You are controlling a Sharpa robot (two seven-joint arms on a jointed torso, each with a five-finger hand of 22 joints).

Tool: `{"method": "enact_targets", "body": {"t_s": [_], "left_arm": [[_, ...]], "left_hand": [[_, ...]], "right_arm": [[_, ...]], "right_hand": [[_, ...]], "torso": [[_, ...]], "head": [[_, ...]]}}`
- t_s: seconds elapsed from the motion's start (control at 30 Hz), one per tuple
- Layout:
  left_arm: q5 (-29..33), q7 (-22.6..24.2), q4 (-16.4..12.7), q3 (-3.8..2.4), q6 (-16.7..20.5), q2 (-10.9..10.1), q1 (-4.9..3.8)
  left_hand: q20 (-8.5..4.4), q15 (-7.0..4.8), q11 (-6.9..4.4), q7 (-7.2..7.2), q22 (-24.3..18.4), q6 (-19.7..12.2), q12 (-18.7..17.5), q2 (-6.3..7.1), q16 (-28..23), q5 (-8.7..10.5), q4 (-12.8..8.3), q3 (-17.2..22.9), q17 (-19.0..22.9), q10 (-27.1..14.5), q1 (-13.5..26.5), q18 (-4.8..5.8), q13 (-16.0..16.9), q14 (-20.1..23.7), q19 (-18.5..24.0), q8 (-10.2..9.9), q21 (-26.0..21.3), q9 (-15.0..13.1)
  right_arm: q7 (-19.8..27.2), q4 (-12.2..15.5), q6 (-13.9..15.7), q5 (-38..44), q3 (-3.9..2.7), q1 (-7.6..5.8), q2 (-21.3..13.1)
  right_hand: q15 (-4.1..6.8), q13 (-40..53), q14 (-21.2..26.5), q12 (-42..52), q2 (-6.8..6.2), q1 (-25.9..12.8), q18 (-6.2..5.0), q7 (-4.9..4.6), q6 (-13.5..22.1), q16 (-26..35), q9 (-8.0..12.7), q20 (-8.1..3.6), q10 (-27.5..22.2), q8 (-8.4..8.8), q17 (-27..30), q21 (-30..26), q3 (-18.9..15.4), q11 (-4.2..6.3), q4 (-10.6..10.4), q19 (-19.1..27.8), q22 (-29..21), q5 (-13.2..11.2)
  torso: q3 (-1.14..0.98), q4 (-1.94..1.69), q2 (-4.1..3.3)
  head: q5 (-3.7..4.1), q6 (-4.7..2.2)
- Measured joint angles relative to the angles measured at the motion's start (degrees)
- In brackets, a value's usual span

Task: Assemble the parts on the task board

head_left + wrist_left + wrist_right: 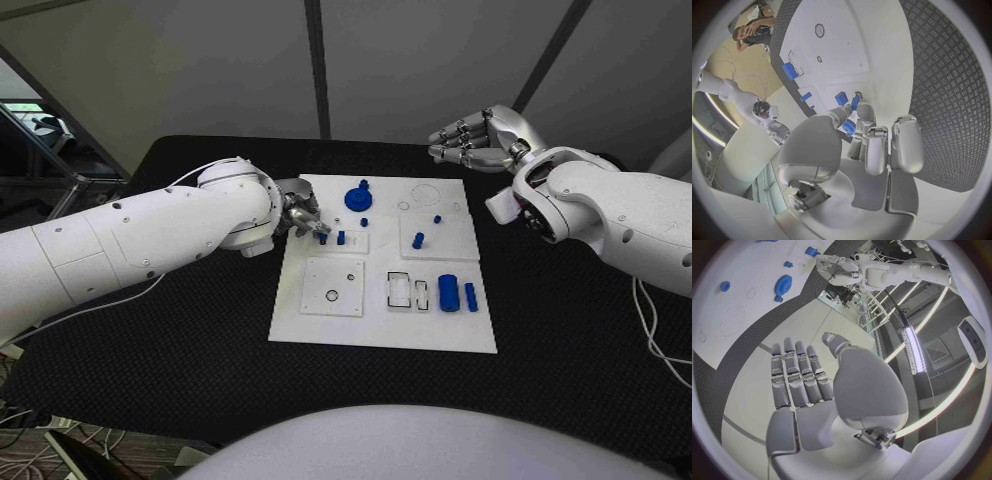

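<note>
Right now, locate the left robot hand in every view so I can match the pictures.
Head view: left robot hand at the task board's left edge.
Left wrist view: it takes up the middle, fingers over the board.
Right wrist view: small, across the board.
Shared landmark: the white task board.
</note>
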State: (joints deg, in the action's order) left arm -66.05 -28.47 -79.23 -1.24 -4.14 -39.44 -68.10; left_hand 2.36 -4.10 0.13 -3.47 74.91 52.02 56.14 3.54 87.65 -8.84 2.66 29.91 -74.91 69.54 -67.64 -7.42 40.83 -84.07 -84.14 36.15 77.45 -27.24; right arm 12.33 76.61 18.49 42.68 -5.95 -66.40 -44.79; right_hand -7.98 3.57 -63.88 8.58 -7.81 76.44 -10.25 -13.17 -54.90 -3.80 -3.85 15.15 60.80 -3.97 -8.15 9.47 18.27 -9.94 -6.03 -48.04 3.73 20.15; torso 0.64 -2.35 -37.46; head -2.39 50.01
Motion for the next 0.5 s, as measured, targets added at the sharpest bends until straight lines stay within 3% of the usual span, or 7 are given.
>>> {"method": "enact_targets", "body": {"t_s": [0.5], "left_arm": [[-1.2,-0.3,-0.3,-0.08,-0.5,-0.1,0.05]], "left_hand": [[0.0,0.0,-0.08,-0.01,0.0,0.0,0.4,0.48,0.0,0.0,-0.7,0.7,0.0,0.2,0.5,0.0,0.2,0.0,0.0,0.0,0.0,0.0]], "right_arm": [[0.0,0.0,-0.1,0.0,0.0,0.0,0.0]], "right_hand": [[0.0,0.0,0.0,0.0,0.0,0.0,0.0,0.0,0.0,0.0,0.0,0.0,0.0,0.0,0.0,0.0,0.0,0.0,0.0,0.0,0.0,0.0]], "torso": [[0.02,0.01,0.01]], "head": [[-0.11,0.0]]}}
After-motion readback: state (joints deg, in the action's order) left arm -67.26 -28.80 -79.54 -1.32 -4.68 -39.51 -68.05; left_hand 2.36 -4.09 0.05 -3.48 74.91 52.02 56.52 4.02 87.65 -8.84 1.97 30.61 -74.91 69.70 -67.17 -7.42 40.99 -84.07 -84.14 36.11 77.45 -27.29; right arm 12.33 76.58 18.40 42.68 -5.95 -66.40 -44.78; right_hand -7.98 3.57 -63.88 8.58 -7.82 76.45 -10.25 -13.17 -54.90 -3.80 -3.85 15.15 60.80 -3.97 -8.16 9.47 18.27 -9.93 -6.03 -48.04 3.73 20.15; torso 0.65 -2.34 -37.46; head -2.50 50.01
